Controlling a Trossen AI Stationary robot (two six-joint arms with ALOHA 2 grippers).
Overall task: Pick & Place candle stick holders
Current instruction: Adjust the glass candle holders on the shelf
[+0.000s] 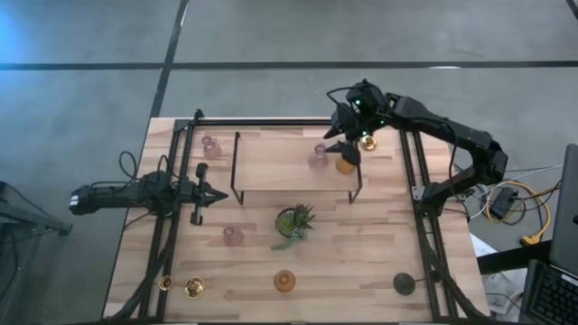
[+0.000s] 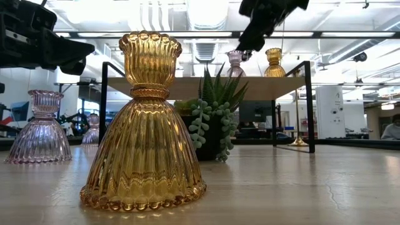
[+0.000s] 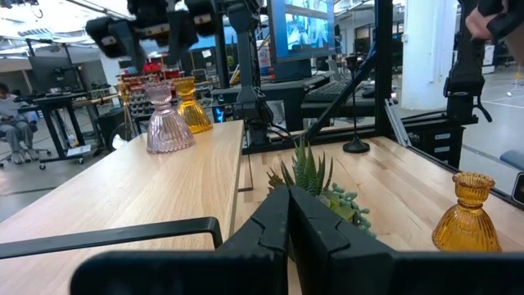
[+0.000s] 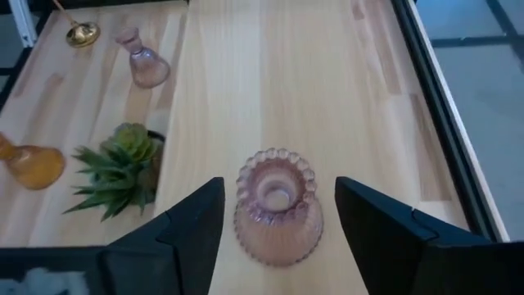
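A pink glass holder (image 4: 277, 221) stands upright on its base on a raised wooden shelf (image 1: 280, 167). An amber glass holder (image 1: 345, 163) stands beside it. My right gripper (image 4: 278, 188) is open above the shelf. Its fingers stand on either side of the pink holder's top, with a gap on each side. In the low view the right gripper (image 2: 249, 45) is just above that pink holder (image 2: 235, 62). My left gripper (image 1: 213, 192) is shut and empty at the table's left, as the left wrist view (image 3: 288, 221) shows.
A spiky green plant (image 1: 295, 222) stands in front of the shelf. On the table are other pink holders (image 1: 210, 146) (image 1: 233, 236), an amber one (image 1: 284, 281), gold ones (image 1: 194, 288) (image 1: 368, 142) and a black one (image 1: 404, 283). Black frame rails run along both sides.
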